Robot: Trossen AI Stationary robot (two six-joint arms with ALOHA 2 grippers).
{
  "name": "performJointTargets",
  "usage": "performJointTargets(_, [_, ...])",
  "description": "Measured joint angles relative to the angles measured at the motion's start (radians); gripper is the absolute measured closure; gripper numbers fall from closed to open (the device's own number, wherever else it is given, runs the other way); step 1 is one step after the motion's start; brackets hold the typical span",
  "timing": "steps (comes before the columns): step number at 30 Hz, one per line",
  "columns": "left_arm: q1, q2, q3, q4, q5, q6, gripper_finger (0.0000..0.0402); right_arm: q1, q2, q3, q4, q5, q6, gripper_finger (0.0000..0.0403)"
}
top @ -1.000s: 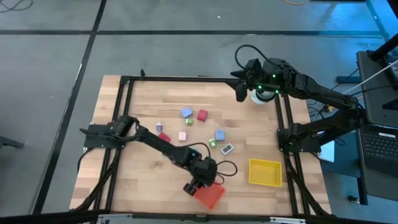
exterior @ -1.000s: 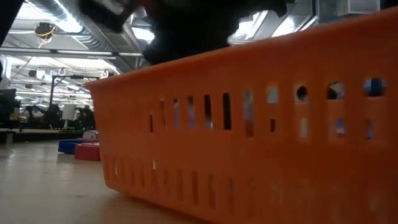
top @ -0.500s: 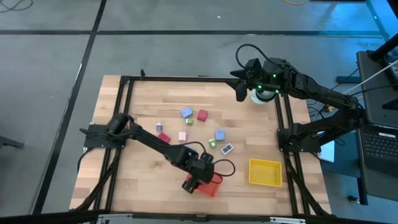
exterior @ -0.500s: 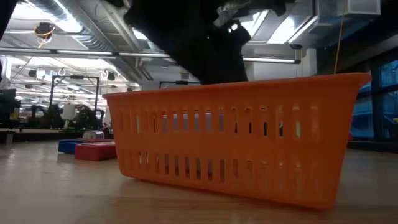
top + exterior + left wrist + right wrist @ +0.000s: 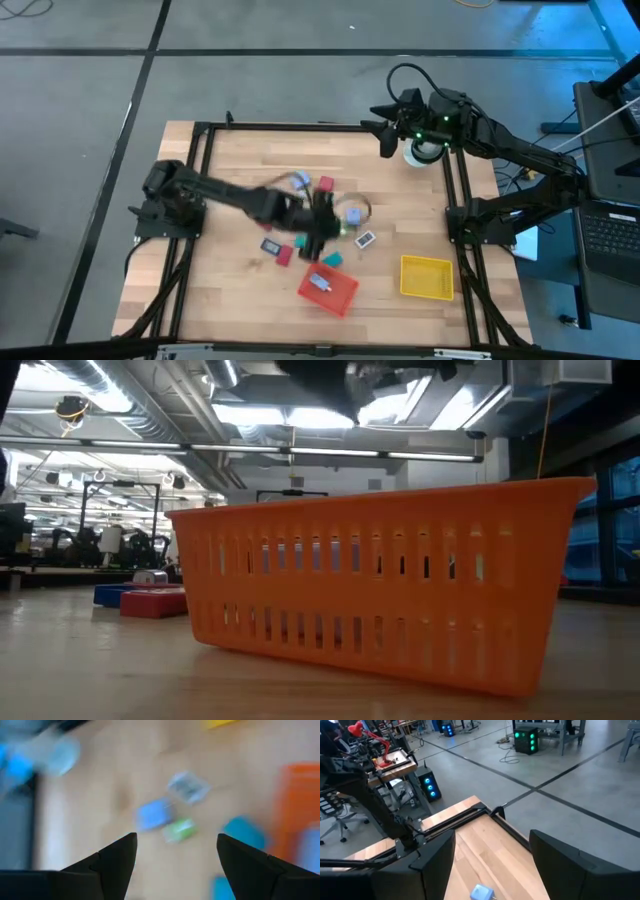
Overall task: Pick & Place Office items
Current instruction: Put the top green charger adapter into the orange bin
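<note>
Small office items lie on the wooden table: blue [image 5: 300, 181] and red [image 5: 326, 184] pieces toward the far side, with blue [image 5: 352, 215], green [image 5: 341, 230], clear [image 5: 365, 239], teal [image 5: 331, 259] and red [image 5: 284, 256] ones nearer. The orange-red tray [image 5: 340, 296] stands flat near the front edge, and a grey-blue piece [image 5: 320, 283] lies in it. My left gripper [image 5: 321, 238] hovers open over the middle pieces, and its wrist view [image 5: 175, 865] shows nothing between the fingers. My right gripper [image 5: 385, 143] waits open above the far right corner.
A yellow tray [image 5: 427, 277] sits at the near right. A black frame [image 5: 300, 126] runs along the table's edges. In the low view the orange-red tray [image 5: 380, 600] fills the middle, with blue [image 5: 118, 594] and red [image 5: 155, 603] pieces behind it on the left.
My left gripper has slid the orange-red tray a little away from the front edge and let go of it. It has then swung quickly toward the far edge, over the middle pieces. A grey-blue piece now shows in the tray.
</note>
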Motion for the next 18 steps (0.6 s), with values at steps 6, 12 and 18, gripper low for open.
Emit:
performJointTargets(6, [0.188, 0.005, -0.034, -0.167, 0.001, -0.004, 0.0130, 0.000, -0.001, 0.000, 0.000, 0.000, 0.000, 0.0142])
performJointTargets(12, [0.227, 0.013, -0.133, -0.309, 0.048, 0.432, 0.0137, -0.002, -0.001, 0.000, 0.000, -0.013, -0.014, 0.0142])
performJointTargets(18, [0.158, 0.009, -0.258, -0.187, 0.080, 0.632, 0.0158, -0.022, -0.001, 0.000, 0.008, -0.028, -0.023, 0.0142])
